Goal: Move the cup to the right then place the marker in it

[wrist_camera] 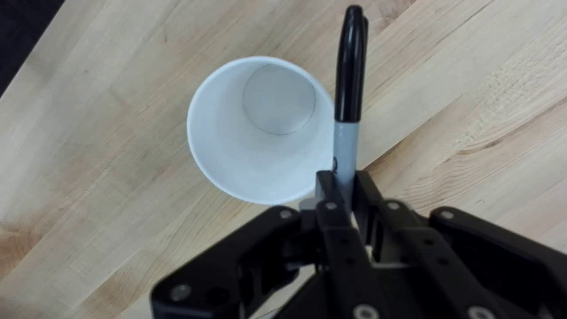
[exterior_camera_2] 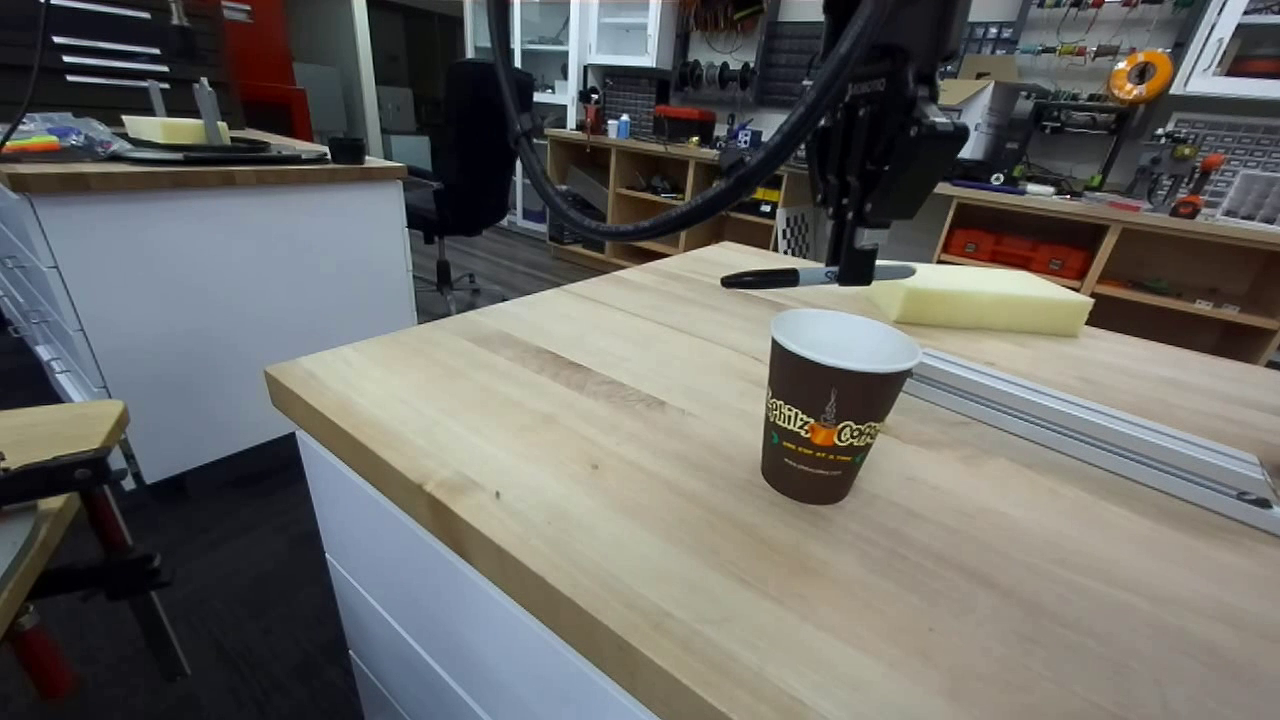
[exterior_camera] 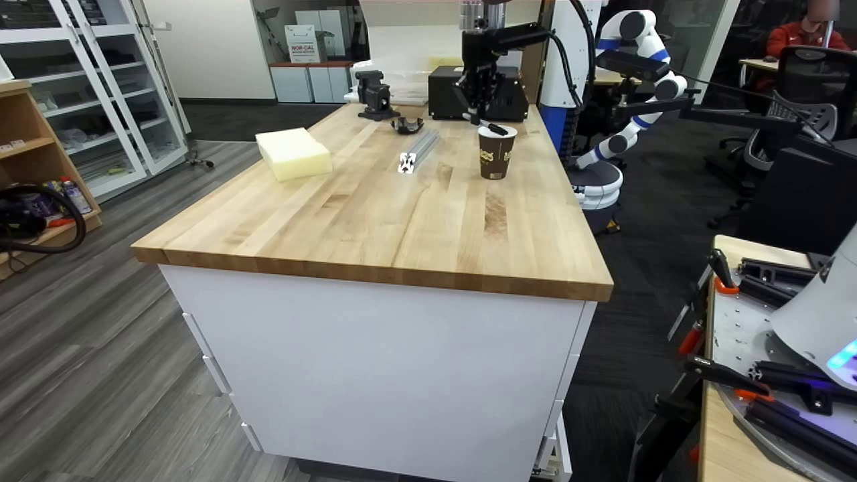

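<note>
Nearest in the wrist view, a black, two-fingered metal gripper point(wrist_camera: 345, 190), clamped on a slim, rod-shaped plastic marker point(wrist_camera: 348, 108), pale grey with a glossy black cap. Held almost level in mid-air, by the barrel toward the tail, with the cap end free. Probably light and stiff, but smooth and round: prone to pivot in the grip. A sound place to hold it, most likely; best tipped cap-down before letting go, to avoid lodging crosswise on a narrow mouth.

Lower down, a dark brown, tapered paper cup point(exterior_camera_2: 835, 410), upright and white inside, with nothing visible in it and with its rim under the marker or just beside it, hard to tell which. Likely very light and thin-walled: easily dented by a squeeze, easily toppled by a nudge. Best taken gently around the wall below the rim.

Beneath the cup, a flat, pale wooden worktop point(exterior_camera_2: 620, 500). Farther off, in both exterior views, a long, silver, slotted metal rail point(exterior_camera_2: 1090, 433) and a pale yellow, oblong foam block point(exterior_camera_2: 985, 300).
</note>
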